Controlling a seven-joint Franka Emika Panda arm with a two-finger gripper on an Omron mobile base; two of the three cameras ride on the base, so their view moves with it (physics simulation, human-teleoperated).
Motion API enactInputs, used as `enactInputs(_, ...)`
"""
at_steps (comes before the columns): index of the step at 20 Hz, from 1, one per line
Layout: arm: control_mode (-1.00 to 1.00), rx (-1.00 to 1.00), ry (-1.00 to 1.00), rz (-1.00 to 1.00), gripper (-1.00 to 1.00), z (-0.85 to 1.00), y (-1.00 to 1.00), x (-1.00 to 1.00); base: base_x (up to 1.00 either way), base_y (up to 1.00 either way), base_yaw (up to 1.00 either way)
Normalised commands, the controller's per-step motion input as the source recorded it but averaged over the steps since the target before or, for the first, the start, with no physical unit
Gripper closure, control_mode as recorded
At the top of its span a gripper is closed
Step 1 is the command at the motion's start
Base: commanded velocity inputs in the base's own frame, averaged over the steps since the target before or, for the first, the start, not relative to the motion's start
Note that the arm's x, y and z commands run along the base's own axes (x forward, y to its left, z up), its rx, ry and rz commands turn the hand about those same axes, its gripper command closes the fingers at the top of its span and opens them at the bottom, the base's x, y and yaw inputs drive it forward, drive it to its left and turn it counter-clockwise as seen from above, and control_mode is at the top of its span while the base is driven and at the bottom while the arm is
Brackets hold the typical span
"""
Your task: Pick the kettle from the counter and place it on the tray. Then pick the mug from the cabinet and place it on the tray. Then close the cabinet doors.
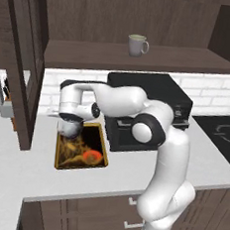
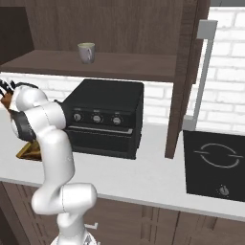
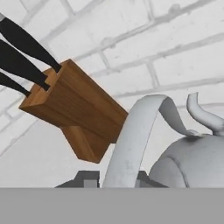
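My gripper (image 1: 70,118) points down over the back left part of the tray (image 1: 83,165), shut on the arched handle of the silvery kettle (image 1: 70,129). In the hand view the handle runs down between the fingertips (image 3: 88,179), and the kettle's body (image 3: 192,162) with its spout sits at the lower right. I cannot tell whether the kettle touches the tray. A corner of the tray (image 2: 27,152) shows behind the arm. The pale mug (image 1: 137,45) (image 2: 86,52) stands upright on the cabinet shelf (image 1: 157,59) (image 2: 110,65). Both cabinet doors (image 1: 22,63) (image 2: 184,72) stand open.
A black toaster oven (image 1: 150,103) (image 2: 105,117) sits on the counter (image 1: 12,169) (image 2: 143,174) just right of the tray. A dark cooktop (image 1: 222,132) (image 2: 215,162) lies further right. A wooden knife block (image 3: 74,111) stands by the brick wall behind the kettle.
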Motion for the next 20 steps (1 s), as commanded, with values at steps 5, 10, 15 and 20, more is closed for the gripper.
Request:
enactInputs(5, -1.00, -0.10, 0.16, -0.07, 1.00, -0.13, -0.08, 0.00, 0.00, 0.00, 0.00)
enactInputs(10, -1.00, -0.12, 0.13, -0.07, -1.00, -0.05, -0.14, 0.02, 0.00, 0.00, 0.00)
enactInputs(15, -1.00, -0.09, 0.02, -0.07, -1.00, 0.04, -0.37, 0.04, 0.00, 0.00, 0.00)
enactInputs(20, -1.00, -0.06, 0.00, -0.10, -1.00, 0.34, -0.31, 0.01, 0.00, 0.00, 0.00)
